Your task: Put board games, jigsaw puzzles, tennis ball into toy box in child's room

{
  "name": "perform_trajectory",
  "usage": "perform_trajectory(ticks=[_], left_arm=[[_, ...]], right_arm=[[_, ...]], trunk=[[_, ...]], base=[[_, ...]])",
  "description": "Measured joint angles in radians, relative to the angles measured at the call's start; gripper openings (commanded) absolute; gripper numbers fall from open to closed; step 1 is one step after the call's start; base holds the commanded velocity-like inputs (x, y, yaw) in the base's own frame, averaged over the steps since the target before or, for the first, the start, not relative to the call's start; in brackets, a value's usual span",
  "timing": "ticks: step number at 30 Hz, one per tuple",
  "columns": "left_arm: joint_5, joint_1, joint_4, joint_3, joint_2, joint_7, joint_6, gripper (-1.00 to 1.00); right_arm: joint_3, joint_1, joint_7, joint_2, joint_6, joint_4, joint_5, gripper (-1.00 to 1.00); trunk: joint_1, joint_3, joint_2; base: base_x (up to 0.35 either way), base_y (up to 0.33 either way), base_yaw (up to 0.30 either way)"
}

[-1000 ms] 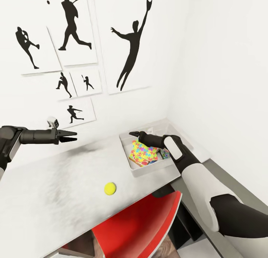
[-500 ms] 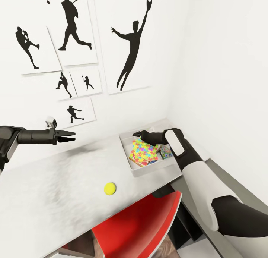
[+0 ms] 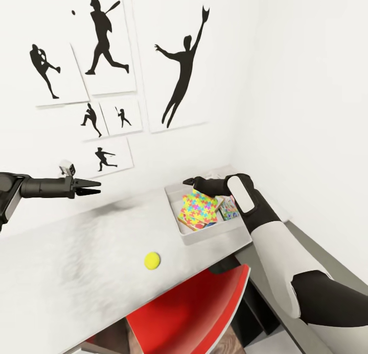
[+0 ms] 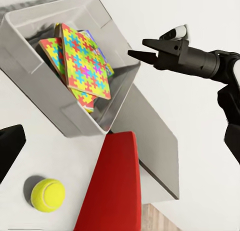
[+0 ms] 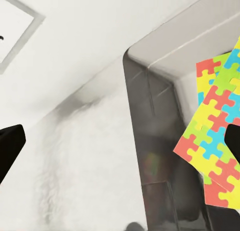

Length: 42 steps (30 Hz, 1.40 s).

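The white bench (image 3: 76, 272) runs along the wall under 6 black athlete silhouettes (image 3: 184, 72). At its far right end sits the grey toy box (image 3: 207, 235), and inside it the 2 puzzles (image 3: 199, 211) lie stacked and tilted, leaning against each other, with a light blue game (image 3: 230, 208) showing beside them toward the right wall of the box. From the left wrist view the puzzles (image 4: 82, 61) fill much of the box (image 4: 30, 56), their orange edge visible. The ball (image 3: 152, 261) rests on the bench, well apart from the box and nearer the front edge, just above the red chair (image 3: 189, 313) tucked under the bench; the left wrist view shows the ball (image 4: 48, 195) alone on the white surface beside the chair back (image 4: 112, 186). The right hand (image 3: 190, 181) hovers over the box's far rim, above the puzzles, grasping nothing; its fingers are slightly parted in the left wrist view (image 4: 142, 48). The left hand (image 3: 94, 186) hangs over the bench's left part, well away from the ball, fingers spread open and empty.
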Motion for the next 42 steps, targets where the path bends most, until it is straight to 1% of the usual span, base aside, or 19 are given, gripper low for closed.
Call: perform_trajectory(ticks=[8,42], left_arm=[[0.0,0.0,0.0,-0.003,0.007,0.0,0.0,1.0],[-0.005,0.0,0.0,-0.006,0.007,0.0,0.0,1.0]], right_arm=[[0.001,0.001,-0.001,0.0,-0.002,0.0,0.002,1.0],[0.001,0.002,-0.003,-0.001,-0.001,0.001,0.005,1.0]], trunk=[[0.0,0.013,0.0],[0.0,0.07,0.0]], base=[[0.0,0.0,0.062],[-0.003,0.0,0.065]])
